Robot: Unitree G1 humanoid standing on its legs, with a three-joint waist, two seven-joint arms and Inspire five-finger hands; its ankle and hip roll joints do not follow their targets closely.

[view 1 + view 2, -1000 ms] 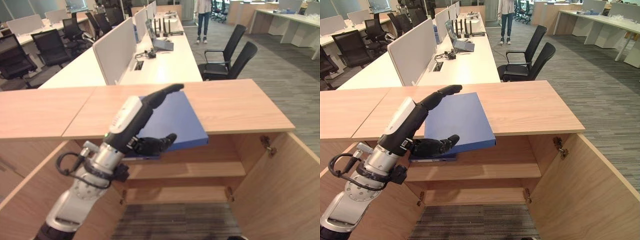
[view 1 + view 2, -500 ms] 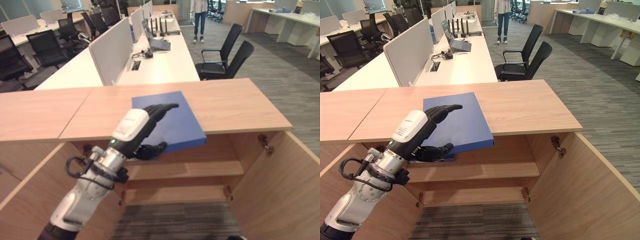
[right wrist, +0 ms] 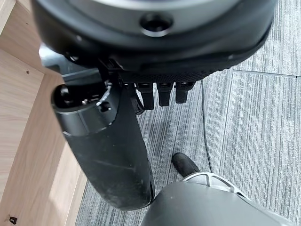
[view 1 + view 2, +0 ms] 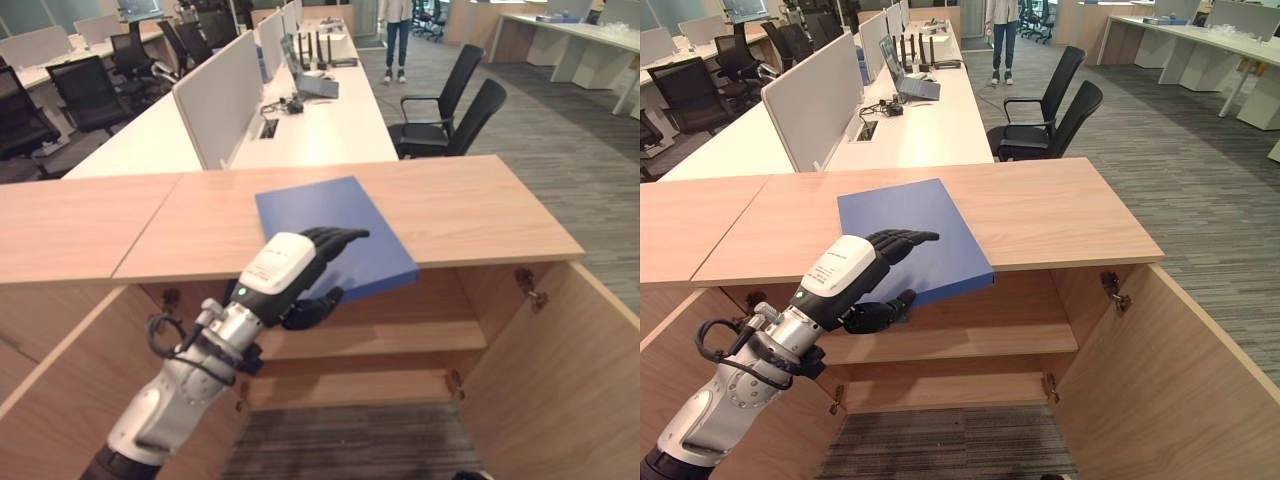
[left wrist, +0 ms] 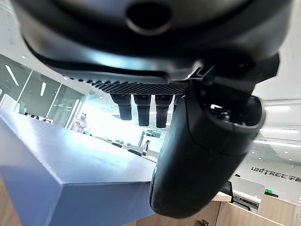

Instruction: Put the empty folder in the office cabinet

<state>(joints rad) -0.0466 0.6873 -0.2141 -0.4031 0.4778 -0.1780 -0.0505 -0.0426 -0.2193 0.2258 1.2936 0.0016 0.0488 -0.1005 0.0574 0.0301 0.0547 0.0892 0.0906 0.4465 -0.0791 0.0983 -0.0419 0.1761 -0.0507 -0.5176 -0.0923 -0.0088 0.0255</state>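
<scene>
A blue folder (image 4: 330,212) lies flat on the wooden cabinet top (image 4: 480,205), with its near edge sticking out over the open front. My left hand (image 4: 285,270) is open at that overhanging edge. The fingers (image 4: 902,240) rest straight on the folder's top and the thumb (image 4: 880,310) sits beneath it. From the left wrist view the folder (image 5: 56,160) runs under the row of fingers beside the thumb (image 5: 202,155). Down by the carpet, my right hand (image 3: 106,146) hangs with its fingers straight and holds nothing.
The cabinet stands open, with a shelf (image 4: 400,340) inside and its doors swung out at the right (image 4: 575,380) and left (image 4: 50,400). Behind it are white desks with dividers (image 4: 215,100), black office chairs (image 4: 450,110) and a person (image 4: 400,30) standing far back.
My left hand's fingers came down from above the folder onto its top, and the thumb lowered with them, under the edge. The camera shifted slightly.
</scene>
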